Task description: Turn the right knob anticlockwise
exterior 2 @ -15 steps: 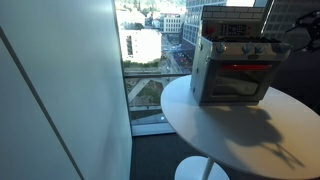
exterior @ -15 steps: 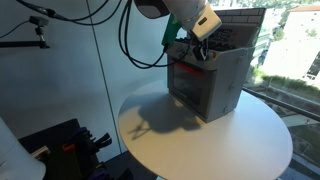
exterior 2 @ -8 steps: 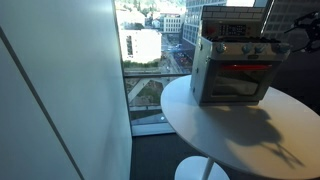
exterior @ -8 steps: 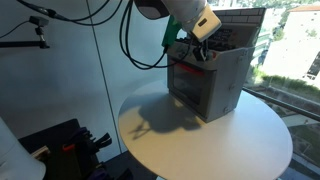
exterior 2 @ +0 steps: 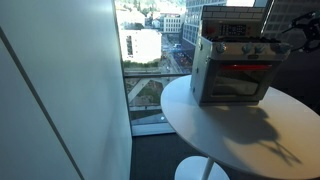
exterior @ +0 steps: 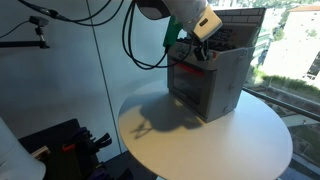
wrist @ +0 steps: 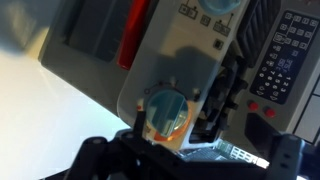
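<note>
A grey toy oven [exterior: 208,85] stands on the round white table [exterior: 180,145]; it also shows in an exterior view [exterior 2: 235,68]. My gripper [exterior: 203,52] is at the oven's upper front corner and reaches in from the right in an exterior view [exterior 2: 288,38]. In the wrist view a round blue knob on an orange base [wrist: 166,110] sits between my gripper's [wrist: 176,114] two dark fingers [wrist: 216,105], which are wide open. A second blue knob [wrist: 218,8] shows at the top edge.
The oven has a red-handled door [exterior 2: 238,70] and a button panel [wrist: 285,62]. A large window [exterior 2: 150,50] lies beyond the table edge. Cables [exterior: 130,40] hang from the arm. Dark equipment [exterior: 70,145] stands on the floor beside the table.
</note>
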`<action>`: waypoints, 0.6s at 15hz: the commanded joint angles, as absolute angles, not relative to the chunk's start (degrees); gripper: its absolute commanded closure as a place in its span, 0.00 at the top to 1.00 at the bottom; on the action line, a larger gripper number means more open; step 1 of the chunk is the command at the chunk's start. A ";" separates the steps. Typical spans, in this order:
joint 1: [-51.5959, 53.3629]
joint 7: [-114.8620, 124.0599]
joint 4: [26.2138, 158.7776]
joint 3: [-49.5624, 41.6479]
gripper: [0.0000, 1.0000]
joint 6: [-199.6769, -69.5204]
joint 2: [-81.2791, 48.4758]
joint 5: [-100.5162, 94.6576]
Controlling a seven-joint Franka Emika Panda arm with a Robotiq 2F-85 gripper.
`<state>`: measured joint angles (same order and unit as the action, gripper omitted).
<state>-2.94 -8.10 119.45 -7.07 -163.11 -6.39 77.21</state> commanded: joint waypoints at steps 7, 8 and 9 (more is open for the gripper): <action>-3.21 -10.63 116.60 -6.78 0.96 -162.82 -8.16 79.42; -3.20 -10.70 116.54 -6.78 0.96 -162.84 -8.22 79.40; -3.20 -10.77 116.51 -6.77 0.93 -162.84 -8.26 79.41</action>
<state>-2.94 -8.64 118.36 -6.97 -163.11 -7.39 77.21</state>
